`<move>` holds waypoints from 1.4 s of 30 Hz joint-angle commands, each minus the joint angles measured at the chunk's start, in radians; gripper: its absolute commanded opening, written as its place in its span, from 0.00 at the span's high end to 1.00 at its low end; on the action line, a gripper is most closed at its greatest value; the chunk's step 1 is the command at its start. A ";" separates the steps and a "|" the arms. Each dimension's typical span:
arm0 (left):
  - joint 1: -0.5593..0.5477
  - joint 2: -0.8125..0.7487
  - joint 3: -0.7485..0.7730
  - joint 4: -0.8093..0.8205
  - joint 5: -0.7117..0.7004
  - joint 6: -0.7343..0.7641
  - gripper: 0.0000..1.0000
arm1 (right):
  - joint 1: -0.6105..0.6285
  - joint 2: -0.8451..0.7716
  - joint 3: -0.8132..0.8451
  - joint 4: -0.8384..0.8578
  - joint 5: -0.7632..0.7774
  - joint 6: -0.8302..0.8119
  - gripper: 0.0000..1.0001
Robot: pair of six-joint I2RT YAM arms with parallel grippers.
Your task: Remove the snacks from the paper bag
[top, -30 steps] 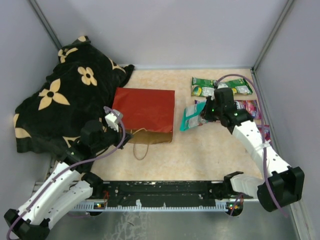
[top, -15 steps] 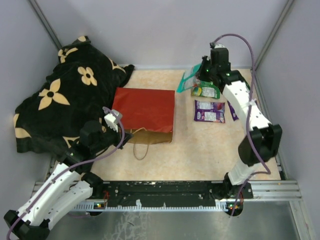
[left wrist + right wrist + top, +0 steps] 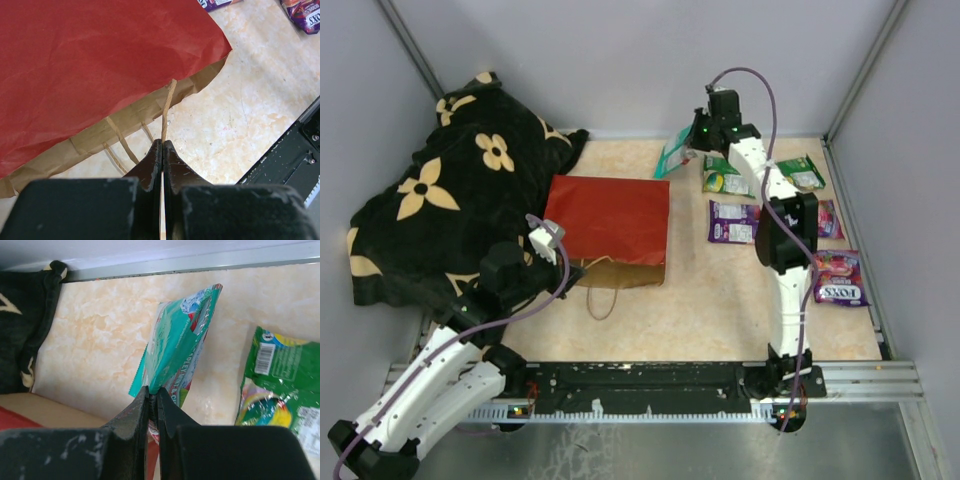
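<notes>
The red paper bag (image 3: 610, 220) lies flat at mid-left, its brown mouth facing the near edge. My left gripper (image 3: 565, 266) (image 3: 162, 145) is shut on one of its thin cord handles (image 3: 168, 102) at the mouth corner. Far back, my right gripper (image 3: 696, 140) (image 3: 153, 392) is shut on the edge of a teal snack packet (image 3: 674, 154) (image 3: 181, 337), which hangs above the table. Other snacks lie on the right: two green packets (image 3: 724, 178) (image 3: 802, 172), a purple one (image 3: 732, 222), a pink-red one (image 3: 826, 218) and a purple-pink one (image 3: 838, 278).
A black flower-patterned blanket (image 3: 450, 200) is heaped over the back left, against the bag's far corner. Grey walls close the back and sides. A black rail (image 3: 650, 380) with the arm bases runs along the near edge.
My right arm has swung from the middle right to the far back edge, carrying the teal packet up and leftward. The left arm and the bag have not moved.
</notes>
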 commanded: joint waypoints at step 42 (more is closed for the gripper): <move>-0.007 0.018 -0.009 0.024 0.035 -0.007 1.00 | 0.300 -1.098 -1.457 0.741 0.096 0.345 0.13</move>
